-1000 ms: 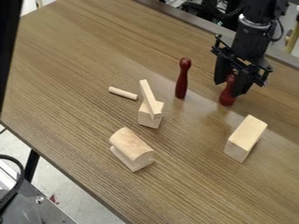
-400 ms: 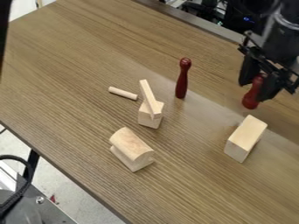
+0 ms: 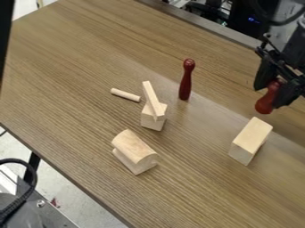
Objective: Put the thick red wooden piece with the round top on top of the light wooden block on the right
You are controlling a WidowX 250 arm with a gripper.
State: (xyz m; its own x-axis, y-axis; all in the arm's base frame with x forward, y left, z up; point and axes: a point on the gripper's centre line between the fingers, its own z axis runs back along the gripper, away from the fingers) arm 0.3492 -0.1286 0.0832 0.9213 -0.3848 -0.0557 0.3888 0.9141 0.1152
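Nearest the camera lay a pale wooden block with a rounded top piece (image 3: 133, 146) on a flat base; beyond it were a pale rectangular wooden block (image 3: 250, 139) and a pale wooden cube (image 3: 153, 121) with a thin wooden slat (image 3: 152, 100) leaning up from it. The black two-finger gripper (image 3: 273, 92) was closed around a dark red, glossy bowling-pin-shaped piece (image 3: 265, 105), tilted, past the rectangular block. The step in hand looked like carrying that piece; the next move called for a firm hold, clearance from the block, and straightening before any release. A short pale dowel (image 3: 125, 95) lay beside the cube, and a matching red pin (image 3: 186, 79) stood upright farther back.
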